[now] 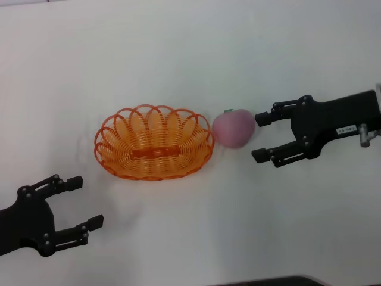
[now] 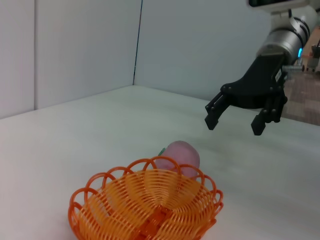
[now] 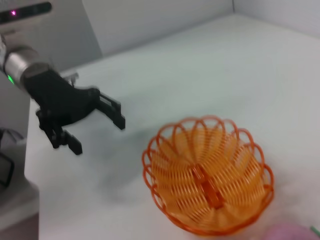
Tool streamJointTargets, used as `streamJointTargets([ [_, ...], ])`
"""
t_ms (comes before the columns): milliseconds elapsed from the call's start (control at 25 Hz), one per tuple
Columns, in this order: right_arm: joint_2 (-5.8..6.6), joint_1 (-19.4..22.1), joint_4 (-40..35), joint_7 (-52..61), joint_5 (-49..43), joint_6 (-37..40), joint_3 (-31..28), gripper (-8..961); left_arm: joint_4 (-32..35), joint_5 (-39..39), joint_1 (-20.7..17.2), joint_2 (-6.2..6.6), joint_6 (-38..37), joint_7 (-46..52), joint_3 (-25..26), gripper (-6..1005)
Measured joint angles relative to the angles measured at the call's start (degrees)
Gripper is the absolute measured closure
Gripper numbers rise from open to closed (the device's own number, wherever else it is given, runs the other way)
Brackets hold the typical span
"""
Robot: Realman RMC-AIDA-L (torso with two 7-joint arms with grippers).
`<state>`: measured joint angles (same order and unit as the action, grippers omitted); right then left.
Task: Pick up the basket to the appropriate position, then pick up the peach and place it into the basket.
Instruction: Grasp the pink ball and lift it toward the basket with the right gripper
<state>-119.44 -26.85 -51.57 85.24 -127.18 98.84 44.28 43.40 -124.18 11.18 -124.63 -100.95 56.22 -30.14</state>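
Basket sits mid-worktop, empty; the peach touches its right rim. Right claw spread beside peach; left claw spread, near-left. Peach not yet lifted.

- The basket sits mid-worktop.
- The peach lies just beside its right rim.
- Right gripper is right of the peach; left gripper is nearer, left of the basket.

White table below pale wall panels with a dark vertical seam.
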Motion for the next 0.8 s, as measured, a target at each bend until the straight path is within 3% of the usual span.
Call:
streamJointTargets([
  [440,-0.37,-10.5,-10.88,12.51,-15.11,4.58,1.6,101,-0.45,0.09,0.33,0.0,-0.02,-0.05,0.0,166],
  [800,-1.09,-14.87,-14.65,17.57,-20.57,1.75,10.04,104,-0.43,0.09,0.19,0.0,-0.24,-0.01,-0.01,167],
])
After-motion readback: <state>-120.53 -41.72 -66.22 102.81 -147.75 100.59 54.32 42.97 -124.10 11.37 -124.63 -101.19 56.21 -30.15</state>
